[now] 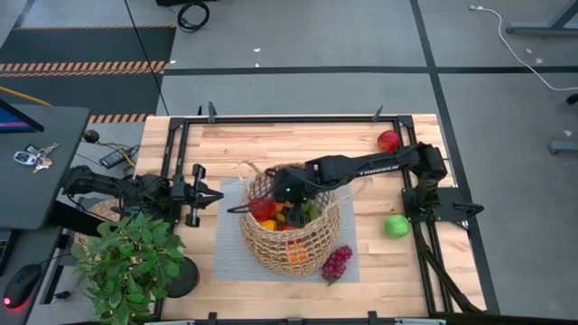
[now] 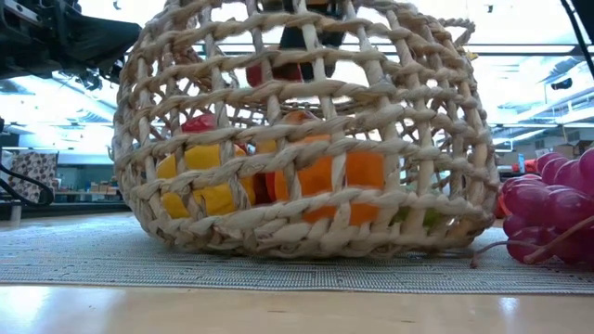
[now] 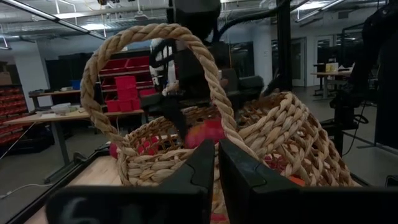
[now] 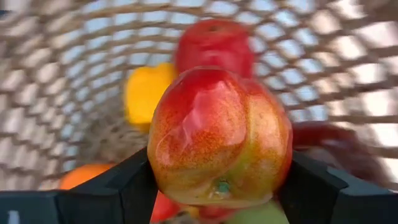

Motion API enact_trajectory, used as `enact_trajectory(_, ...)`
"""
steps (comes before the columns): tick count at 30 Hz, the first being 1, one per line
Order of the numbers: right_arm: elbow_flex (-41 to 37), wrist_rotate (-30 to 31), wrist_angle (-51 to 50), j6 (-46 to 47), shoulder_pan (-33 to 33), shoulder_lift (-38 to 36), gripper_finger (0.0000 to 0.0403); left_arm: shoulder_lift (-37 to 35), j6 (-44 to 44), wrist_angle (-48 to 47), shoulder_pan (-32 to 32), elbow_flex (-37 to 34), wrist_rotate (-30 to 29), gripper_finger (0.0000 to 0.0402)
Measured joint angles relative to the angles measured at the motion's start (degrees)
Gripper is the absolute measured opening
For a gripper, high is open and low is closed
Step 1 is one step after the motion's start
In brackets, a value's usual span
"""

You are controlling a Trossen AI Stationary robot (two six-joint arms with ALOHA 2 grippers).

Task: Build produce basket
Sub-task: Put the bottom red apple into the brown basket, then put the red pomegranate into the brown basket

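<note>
While my right gripper (image 4: 217,186) clasps a red-yellow peach-like fruit (image 4: 217,137) over the wicker basket (image 1: 289,236), entry: lower it onto the red apple (image 4: 214,43) and yellow piece (image 4: 144,90), then release gently. Beyond, outside: purple grapes (image 1: 336,262), green apple (image 1: 396,226), possibly another red apple (image 1: 388,140). Left gripper (image 1: 212,196) idle, clenched.

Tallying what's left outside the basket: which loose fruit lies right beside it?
The purple grapes, lying by the basket on the grey mat. The red apple and green apple sit apart on bare wood.
</note>
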State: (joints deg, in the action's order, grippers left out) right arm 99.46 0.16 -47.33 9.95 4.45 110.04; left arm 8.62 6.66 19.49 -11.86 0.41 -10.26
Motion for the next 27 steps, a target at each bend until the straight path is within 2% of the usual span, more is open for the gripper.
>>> enact_trajectory(5,0.0,5.3,-0.8,0.7,-1.9,0.0,0.0280,0.0,0.0,0.0,0.0,0.0,0.0,0.0036)
enact_trajectory(11,0.0,5.8,-3.0,0.4,-3.5,0.0,0.0284,0.0,0.0,0.0,0.0,0.0,0.0,0.0031)
enact_trajectory(18,-0.1,6.1,-4.0,0.7,-3.9,-0.4,0.0328,0.0,0.0,0.0,0.0,0.0,0.0,0.0032)
enact_trajectory(24,-0.1,6.0,-4.6,2.3,-3.9,-5.7,0.0352,0.0,0.0,0.0,0.0,0.0,0.0,0.0035)
enact_trajectory(27,-0.1,9.7,-6.9,4.2,-3.8,-10.1,0.0351,0.0,0.0,0.0,0.0,0.0,0.0,0.0031)
